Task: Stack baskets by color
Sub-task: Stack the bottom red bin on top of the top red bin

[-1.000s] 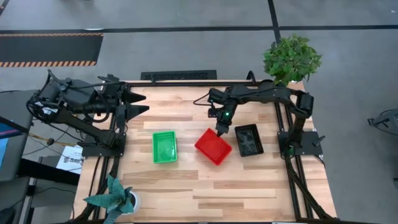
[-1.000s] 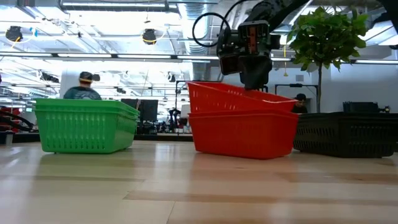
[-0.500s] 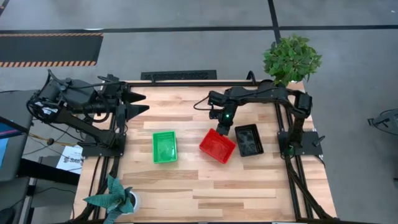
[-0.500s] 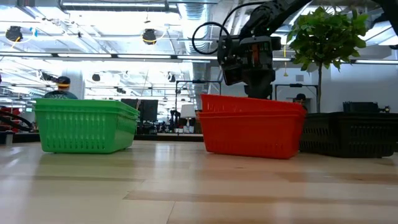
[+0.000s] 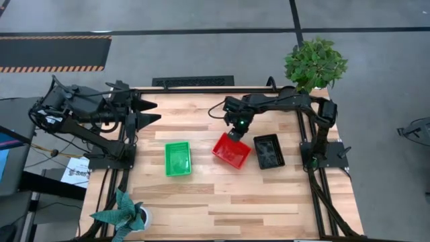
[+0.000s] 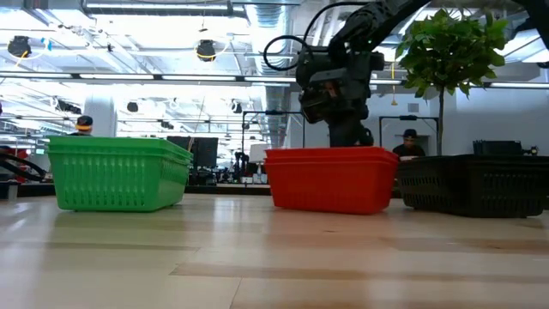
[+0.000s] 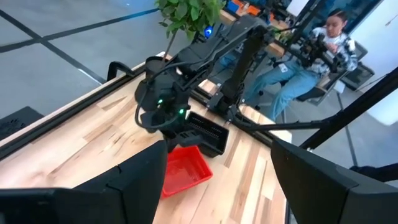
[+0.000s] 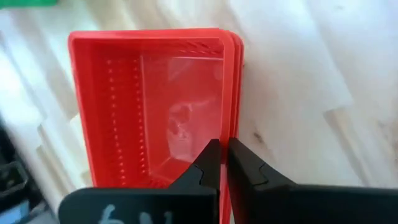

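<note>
A red basket (image 5: pixel 230 151) sits nested level in another red one on the table's middle right; the stack (image 6: pixel 330 180) rests flat on its bottom. My right gripper (image 5: pixel 232 134) stands over the stack's far side, shut on the top basket's wall (image 8: pixel 224 158). A green basket stack (image 5: pixel 178 158) stands left of it and a black basket stack (image 5: pixel 269 150) close on its right. My left gripper (image 5: pixel 151 112) hangs open above the table's far left edge, holding nothing. My right gripper pinches the red basket's side wall (image 8: pixel 234 124) at its rim, one finger (image 8: pixel 208 163) inside the basket and the other outside. The fingers come from above, slanting down from the far side. The basket rests level in the red basket under it.
A leafy potted plant (image 5: pixel 314 62) stands at the far right corner and a small plant (image 5: pixel 124 216) at the near left corner. Bare wood lies along the near half of the table (image 5: pixel 255 208). A seated person (image 7: pixel 323 50) shows beyond the right arm.
My right gripper has rolled and tipped, sinking slightly. The top red basket, tilted with one end raised a second ago, has dropped level into the red basket below. The whole red stack has turned about on the table and shifted a little toward the far edge.
</note>
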Tool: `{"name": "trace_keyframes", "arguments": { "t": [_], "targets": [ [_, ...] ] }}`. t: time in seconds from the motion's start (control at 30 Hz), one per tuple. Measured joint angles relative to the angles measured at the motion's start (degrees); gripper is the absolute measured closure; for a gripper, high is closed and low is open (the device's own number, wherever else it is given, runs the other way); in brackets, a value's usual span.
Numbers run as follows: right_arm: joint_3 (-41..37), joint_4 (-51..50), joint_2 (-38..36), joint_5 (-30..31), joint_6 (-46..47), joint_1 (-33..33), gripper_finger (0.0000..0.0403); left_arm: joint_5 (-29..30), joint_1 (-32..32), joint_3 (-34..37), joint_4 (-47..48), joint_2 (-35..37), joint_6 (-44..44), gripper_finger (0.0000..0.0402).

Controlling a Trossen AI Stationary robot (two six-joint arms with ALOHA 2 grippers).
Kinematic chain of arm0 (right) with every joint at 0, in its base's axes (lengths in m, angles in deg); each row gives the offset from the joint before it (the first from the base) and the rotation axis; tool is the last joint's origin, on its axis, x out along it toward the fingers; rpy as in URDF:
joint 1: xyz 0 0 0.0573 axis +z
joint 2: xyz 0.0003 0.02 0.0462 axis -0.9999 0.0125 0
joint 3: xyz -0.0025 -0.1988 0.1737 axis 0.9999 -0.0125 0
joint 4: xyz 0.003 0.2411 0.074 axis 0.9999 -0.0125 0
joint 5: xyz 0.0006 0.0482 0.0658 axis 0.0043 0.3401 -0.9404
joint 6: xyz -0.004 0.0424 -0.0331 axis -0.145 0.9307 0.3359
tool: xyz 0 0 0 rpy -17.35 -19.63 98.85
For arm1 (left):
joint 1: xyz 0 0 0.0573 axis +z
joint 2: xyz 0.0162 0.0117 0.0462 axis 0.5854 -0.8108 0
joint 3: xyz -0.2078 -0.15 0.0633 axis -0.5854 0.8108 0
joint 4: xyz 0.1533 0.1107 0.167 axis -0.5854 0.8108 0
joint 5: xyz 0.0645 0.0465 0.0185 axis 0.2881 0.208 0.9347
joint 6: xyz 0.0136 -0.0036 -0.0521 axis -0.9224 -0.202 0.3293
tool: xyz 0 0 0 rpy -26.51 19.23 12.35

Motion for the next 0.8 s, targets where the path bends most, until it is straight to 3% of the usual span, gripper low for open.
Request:
{"name": "trace_keyframes", "arguments": {
  "t": [0.43, 0.8],
  "targets": [
    [0.07, 7.13, -0.04, 9.87, 29.22, 2.60, 0.0375, 1.48, 0.00, 0.00, 1.23, 0.00, 0.03, 0.0128],
    [0.04, 7.04, -0.63, 14.76, 41.57, 7.83, 0.0353, 6.12, 0.00, 0.01, 1.14, 0.00, 0.65, 0.0128]
  ]
}}
